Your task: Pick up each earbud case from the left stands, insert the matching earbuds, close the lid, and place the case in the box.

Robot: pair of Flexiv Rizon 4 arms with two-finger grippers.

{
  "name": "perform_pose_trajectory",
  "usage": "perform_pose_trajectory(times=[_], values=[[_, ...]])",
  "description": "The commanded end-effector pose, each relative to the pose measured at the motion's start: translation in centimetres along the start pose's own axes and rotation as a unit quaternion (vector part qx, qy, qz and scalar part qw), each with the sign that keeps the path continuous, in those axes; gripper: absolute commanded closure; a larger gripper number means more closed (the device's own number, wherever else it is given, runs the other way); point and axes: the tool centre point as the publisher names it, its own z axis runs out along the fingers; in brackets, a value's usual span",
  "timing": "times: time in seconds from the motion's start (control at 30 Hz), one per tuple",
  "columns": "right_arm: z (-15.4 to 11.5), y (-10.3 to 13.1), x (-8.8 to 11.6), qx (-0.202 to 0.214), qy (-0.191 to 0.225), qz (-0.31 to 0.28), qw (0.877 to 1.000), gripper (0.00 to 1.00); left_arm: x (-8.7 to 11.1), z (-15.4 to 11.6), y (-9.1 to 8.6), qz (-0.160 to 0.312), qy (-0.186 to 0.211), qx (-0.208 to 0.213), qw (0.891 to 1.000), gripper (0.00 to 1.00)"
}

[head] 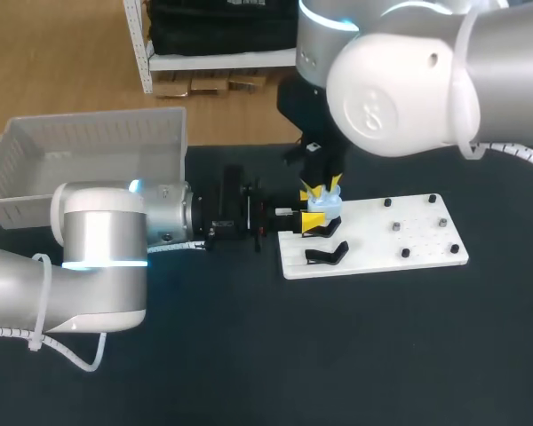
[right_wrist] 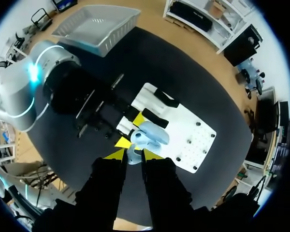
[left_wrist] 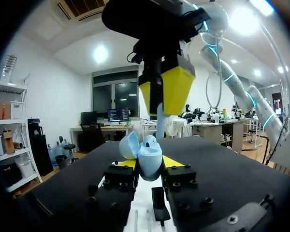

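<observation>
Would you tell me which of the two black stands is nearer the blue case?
The rear stand, beside the left end effector, which holds the case. The front stand sits apart, near the board's front edge.

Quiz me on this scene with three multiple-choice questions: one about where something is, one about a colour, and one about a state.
1. Where is the earbud case?
A) inside the white box
B) gripped in the left end effector
C) lying flat on the dark tabletop

2. What colour is the earbud case?
A) light blue
B) red
C) black

3. How is the lid of the case?
A) shut
B) open
C) taken off and lying on the board

Answers:
1 B: in the left wrist view, the yellow tips sit against the case from both sides.
2 A: the case is pale blue in all three views.
3 B: the lid stands swung up beside the body of the case, still attached.
</observation>
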Motion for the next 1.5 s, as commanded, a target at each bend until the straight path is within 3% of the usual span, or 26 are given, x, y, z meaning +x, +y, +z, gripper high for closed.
perform_pose_trajectory(times=[0.03, 1.5], values=[[0.2, -0.1, -0.1, 0.004, -0.002, 0.001, 1.0, 1.0, 0.1, 0.0, -0.2, 0.002, -0.002, -0.005, 1.0, 1.0], [1.5, -0.7, -0.2, 0.011, 0.0, 0.011, 1.0, 1.0, 0.1, 0.0, -0.2, 0.002, -0.002, -0.005, 1.0, 1.0]])
